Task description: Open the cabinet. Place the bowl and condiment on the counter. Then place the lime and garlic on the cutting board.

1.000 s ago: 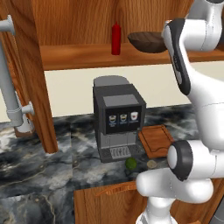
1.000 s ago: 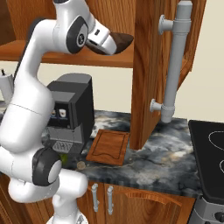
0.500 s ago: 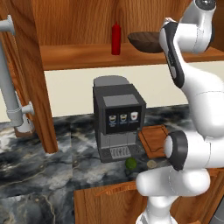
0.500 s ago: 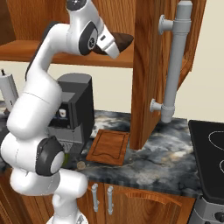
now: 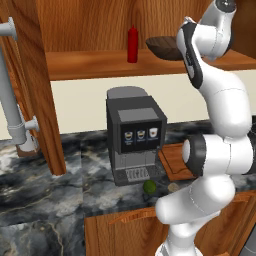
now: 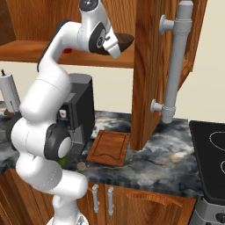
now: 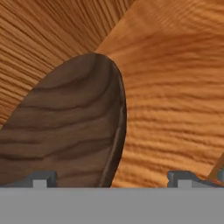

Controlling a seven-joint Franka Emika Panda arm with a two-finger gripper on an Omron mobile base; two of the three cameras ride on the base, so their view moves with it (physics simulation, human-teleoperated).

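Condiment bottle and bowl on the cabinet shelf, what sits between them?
Nothing: bare shelf wood separates the condiment bottle from the bowl, seen in the left base view.

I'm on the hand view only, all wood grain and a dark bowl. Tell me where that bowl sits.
Observer: The bowl is on the open cabinet's shelf, to the right of the red condiment bottle in the left base view.
Operator: Give me the counter layout below.
Observer: A coffee machine stands on the counter, under the shelf, with the cutting board beside it.
Operator: Report the lime and garlic.
Observer: The lime and garlic both lie on the counter in front of the machine, off the board.
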